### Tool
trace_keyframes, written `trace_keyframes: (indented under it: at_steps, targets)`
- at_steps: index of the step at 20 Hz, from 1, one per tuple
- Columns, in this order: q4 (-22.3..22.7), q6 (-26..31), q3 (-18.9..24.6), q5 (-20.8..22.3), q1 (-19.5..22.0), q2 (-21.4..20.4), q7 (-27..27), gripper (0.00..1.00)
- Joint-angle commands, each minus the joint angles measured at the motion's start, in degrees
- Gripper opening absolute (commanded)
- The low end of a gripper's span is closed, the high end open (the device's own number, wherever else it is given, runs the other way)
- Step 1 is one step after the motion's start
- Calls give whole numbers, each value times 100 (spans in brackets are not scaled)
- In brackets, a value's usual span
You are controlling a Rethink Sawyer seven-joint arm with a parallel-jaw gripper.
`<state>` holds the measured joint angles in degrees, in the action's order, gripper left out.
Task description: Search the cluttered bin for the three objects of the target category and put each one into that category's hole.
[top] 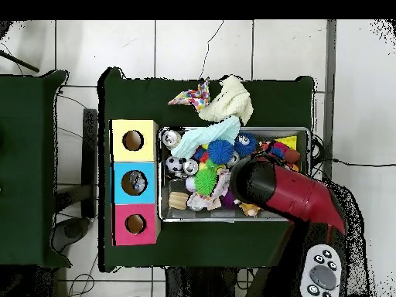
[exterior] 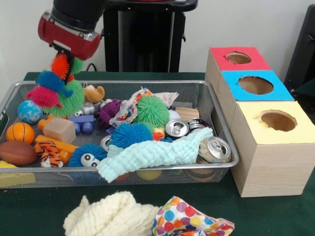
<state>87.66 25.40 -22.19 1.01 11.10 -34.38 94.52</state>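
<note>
1. Spiky multicoloured toy point(exterior: 56, 88) (green body, with blue, pink and orange bristly lumps) hangs directly under the gripper point(exterior: 64, 53), above the left end of the mesh bin point(exterior: 206, 93); its lower part sits at about rim height there.
2. Gripper fingers are only partly hidden behind the toy's orange tuft; they are clamped on the toy. In the overhead view the red arm point(top: 290, 193) covers the gripper entirely.
3. 2 more spiky balls lie in the bin's middle: green ball point(exterior: 152, 109) and blue ball point(exterior: 130, 134), just beside each other.
4. Mint cloth point(exterior: 152, 155) drapes over the bin's front rim; 2 silver cans point(exterior: 177, 128) point(exterior: 215, 149) sit toward the right end.
5. 3 boxes stand in a row against the bin's right end, each with 1 round hole: red box point(exterior: 236, 59), blue box point(exterior: 253, 84), yellow box point(exterior: 278, 123).
6. On the table's front edge, outside the bin: cream knit cloth point(exterior: 108, 214) and polka-dot cloth point(exterior: 189, 221).
</note>
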Motion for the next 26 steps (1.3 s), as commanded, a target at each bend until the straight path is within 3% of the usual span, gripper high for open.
trace_keyframes:
  at_steps: [1,7,22,26]
  targets:
    - [-552,1017,692,356,15,-278,-401,0]
    - [-762,1174,925,471,167,-229,-537,0]
    - [-867,463,2023,844,923,75,-855,0]
    - [-1061,526,2230,972,1015,192,-778,0]
